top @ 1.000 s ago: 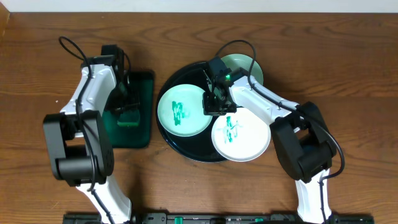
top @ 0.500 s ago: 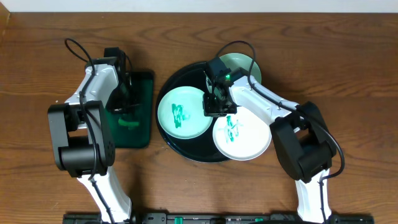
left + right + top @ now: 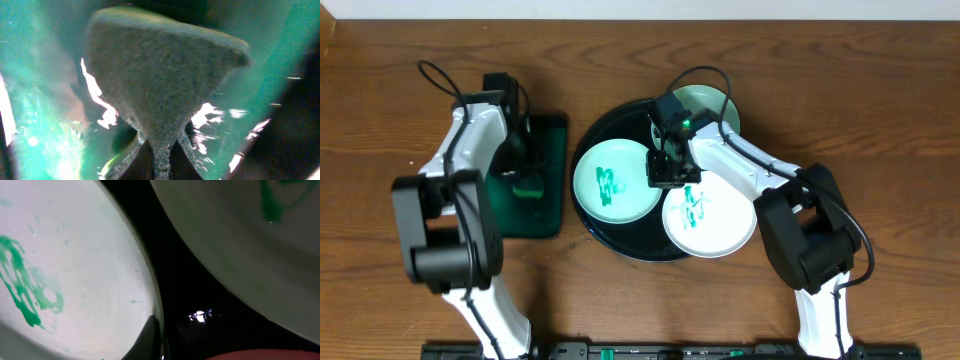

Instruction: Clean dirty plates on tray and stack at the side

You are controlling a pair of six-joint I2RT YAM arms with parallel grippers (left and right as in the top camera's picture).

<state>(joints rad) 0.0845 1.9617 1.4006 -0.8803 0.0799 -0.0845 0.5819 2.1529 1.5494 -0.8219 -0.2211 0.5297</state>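
The black tray (image 3: 638,250) holds three plates. The left plate (image 3: 610,182) and the front right plate (image 3: 710,222) have green smears. The back plate (image 3: 710,105) is pale green and partly hidden by my right arm. My right gripper (image 3: 665,168) is at the left plate's right rim. In the right wrist view it (image 3: 161,347) is closed on that plate's (image 3: 75,270) rim, and the front right plate (image 3: 240,245) lies across the black gap. My left gripper (image 3: 525,178) is over the green tray, shut (image 3: 161,162) on a grey-green sponge (image 3: 165,75).
The dark green rectangular tray (image 3: 545,215) lies left of the black tray on the brown wooden table (image 3: 880,120). Both arms' cables loop above the back of the table.
My left arm has shifted slightly over the green tray, and the sponge sits a little further back now. My right arm and the plates have not moved.
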